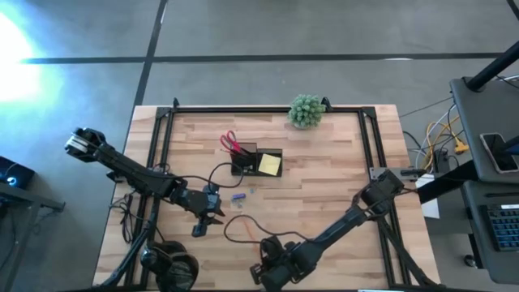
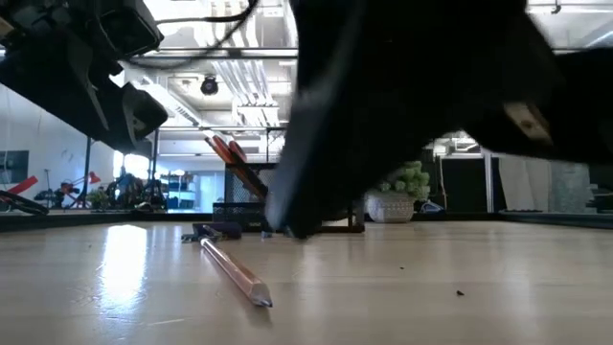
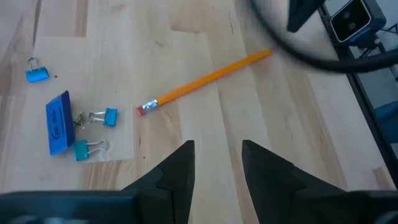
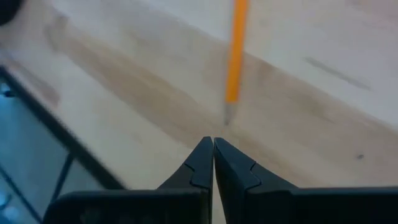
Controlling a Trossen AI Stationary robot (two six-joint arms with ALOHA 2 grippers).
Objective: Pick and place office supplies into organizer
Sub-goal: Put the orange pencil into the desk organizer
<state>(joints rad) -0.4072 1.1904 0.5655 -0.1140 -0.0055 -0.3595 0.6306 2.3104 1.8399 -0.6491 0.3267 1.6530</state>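
While the left gripper [image 3: 216, 163] hovers with jaws released above the orange pencil [image 3: 205, 81], you see the right gripper [image 4: 213, 154] clenched empty near its tip.

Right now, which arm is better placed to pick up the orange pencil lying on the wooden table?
Left. The left gripper is open, with the orange pencil lying ahead of it. The right gripper is shut near the pencil's tip.

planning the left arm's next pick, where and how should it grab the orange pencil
Grip the orange pencil mid-shaft, coming straight down with the fingers across its length. It lies flat and alone on the bare table, thin and round, so only its sides offer purchase. The open left gripper hovers just short of it.
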